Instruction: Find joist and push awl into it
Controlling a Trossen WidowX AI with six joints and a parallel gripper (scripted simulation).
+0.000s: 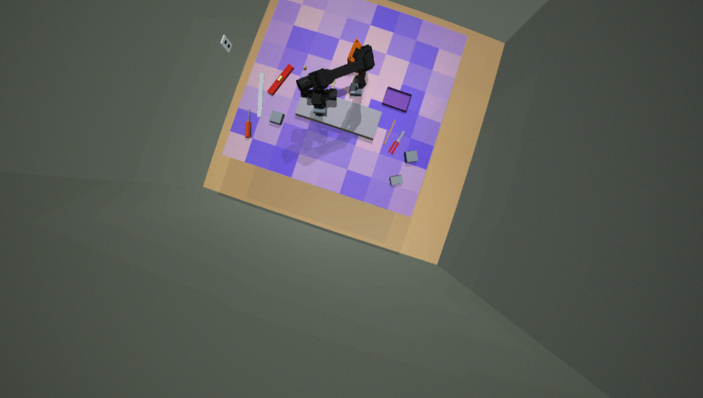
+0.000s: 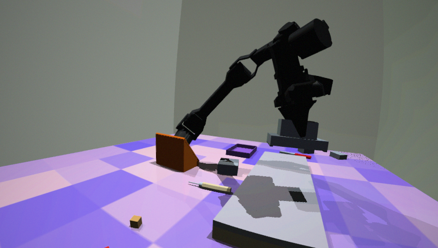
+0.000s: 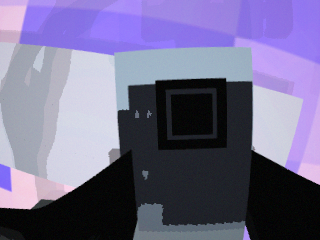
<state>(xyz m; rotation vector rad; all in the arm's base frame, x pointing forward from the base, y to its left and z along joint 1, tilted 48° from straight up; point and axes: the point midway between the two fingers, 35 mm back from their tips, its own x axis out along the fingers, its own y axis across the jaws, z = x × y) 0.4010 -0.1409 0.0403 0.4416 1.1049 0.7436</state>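
My gripper [image 1: 317, 105] [image 2: 296, 128] [image 3: 187, 151] is shut on the stud finder [image 1: 319, 112] [image 2: 296, 141] [image 3: 190, 160], a dark body with a square window on a grey base. It holds the finder above one end of the grey floor panel [image 1: 365, 120] [image 2: 276, 227] [image 3: 74, 140] and casts a shadow on the panel. The awl [image 2: 215, 187], with a pale handle and thin spike, lies flat on the mat beside the panel. The purple tray [image 1: 399, 91] [image 2: 238, 155] stands empty past the panel's other end.
An orange wedge [image 1: 354, 49] [image 2: 172, 152] and a grey block [image 2: 228, 166] stand near the awl. A small tan cube [image 2: 135, 221], a red level [image 1: 280, 79], a white bar [image 1: 259, 94], a screwdriver [image 1: 248, 127], pliers [image 1: 395, 143] and grey blocks [image 1: 410, 156] lie around.
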